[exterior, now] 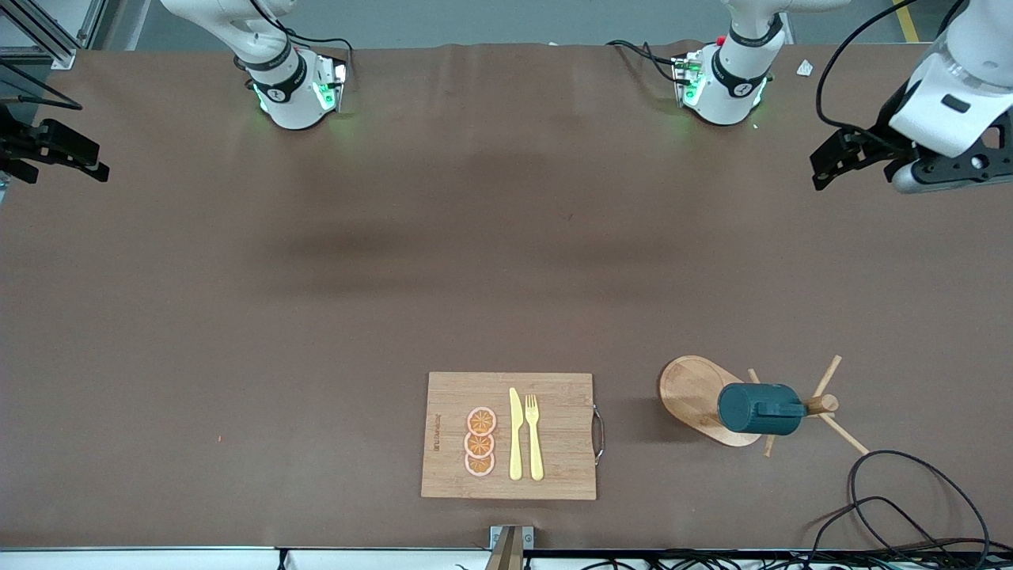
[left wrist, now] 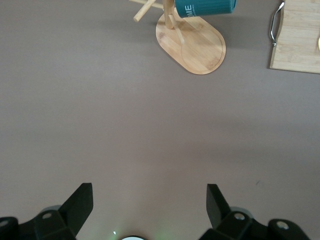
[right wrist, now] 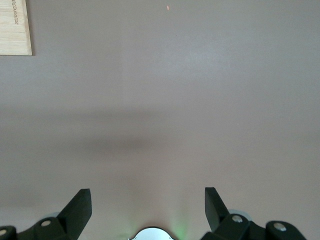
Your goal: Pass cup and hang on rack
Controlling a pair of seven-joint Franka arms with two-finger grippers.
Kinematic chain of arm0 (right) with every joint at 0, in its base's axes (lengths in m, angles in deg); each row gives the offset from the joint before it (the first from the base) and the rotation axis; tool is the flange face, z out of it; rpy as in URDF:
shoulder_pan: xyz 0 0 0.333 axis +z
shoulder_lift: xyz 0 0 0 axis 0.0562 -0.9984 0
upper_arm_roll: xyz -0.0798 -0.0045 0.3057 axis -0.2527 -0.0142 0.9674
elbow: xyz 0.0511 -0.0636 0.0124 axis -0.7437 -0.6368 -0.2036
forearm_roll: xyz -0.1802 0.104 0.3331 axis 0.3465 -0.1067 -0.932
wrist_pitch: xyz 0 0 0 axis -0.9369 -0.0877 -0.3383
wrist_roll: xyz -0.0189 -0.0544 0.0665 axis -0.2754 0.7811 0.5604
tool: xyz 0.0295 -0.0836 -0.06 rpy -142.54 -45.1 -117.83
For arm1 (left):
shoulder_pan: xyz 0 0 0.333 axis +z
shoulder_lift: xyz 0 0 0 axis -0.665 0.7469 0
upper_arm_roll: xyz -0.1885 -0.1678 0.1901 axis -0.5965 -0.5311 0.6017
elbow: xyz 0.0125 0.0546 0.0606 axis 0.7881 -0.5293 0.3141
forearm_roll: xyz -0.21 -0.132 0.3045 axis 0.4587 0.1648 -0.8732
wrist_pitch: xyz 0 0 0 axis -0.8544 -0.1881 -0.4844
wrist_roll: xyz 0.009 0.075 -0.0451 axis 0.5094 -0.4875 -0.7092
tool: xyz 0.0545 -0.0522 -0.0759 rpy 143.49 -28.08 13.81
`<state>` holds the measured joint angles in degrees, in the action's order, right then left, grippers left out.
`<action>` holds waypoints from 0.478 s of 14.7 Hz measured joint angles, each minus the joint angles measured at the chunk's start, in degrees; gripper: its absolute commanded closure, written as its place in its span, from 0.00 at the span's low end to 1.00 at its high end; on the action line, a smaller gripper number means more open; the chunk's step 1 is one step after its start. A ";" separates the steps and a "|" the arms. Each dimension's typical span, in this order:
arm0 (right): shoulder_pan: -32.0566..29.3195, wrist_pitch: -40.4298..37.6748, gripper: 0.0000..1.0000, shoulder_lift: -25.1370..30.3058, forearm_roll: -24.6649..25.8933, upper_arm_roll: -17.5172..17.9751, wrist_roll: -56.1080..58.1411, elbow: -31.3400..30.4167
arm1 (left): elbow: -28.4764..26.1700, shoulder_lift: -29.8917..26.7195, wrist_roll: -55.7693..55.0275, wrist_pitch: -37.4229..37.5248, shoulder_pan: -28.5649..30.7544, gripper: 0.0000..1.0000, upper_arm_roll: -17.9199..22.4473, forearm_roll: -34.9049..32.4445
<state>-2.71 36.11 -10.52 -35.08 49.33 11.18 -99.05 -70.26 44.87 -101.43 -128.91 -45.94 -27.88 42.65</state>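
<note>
While both grippers hang with fingers spread and nothing between them, the cup (exterior: 758, 408) hangs on its side from a peg of the rack (exterior: 700, 396), well apart from either. The left gripper (exterior: 840, 157) is moving over its arm's table end; the right gripper (exterior: 55, 150) waits over the other. A cutting board (exterior: 554, 443) lies beside the rack.

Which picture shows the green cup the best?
The front view: the whole cup shows, hanging sideways on the rack. The left wrist view catches only its lower part at the frame's edge. The right wrist view misses it.
</note>
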 measured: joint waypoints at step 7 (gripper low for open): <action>0.00 0.00 0.00 0.00 0.00 -0.01 0.00 0.00 | 0.08 -0.89 1.01 -0.65 1.73 0.00 0.59 0.41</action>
<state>-2.71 36.10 -10.52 -35.08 49.32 11.18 -99.05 -70.18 43.98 -100.42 -129.56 -44.22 -27.29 43.07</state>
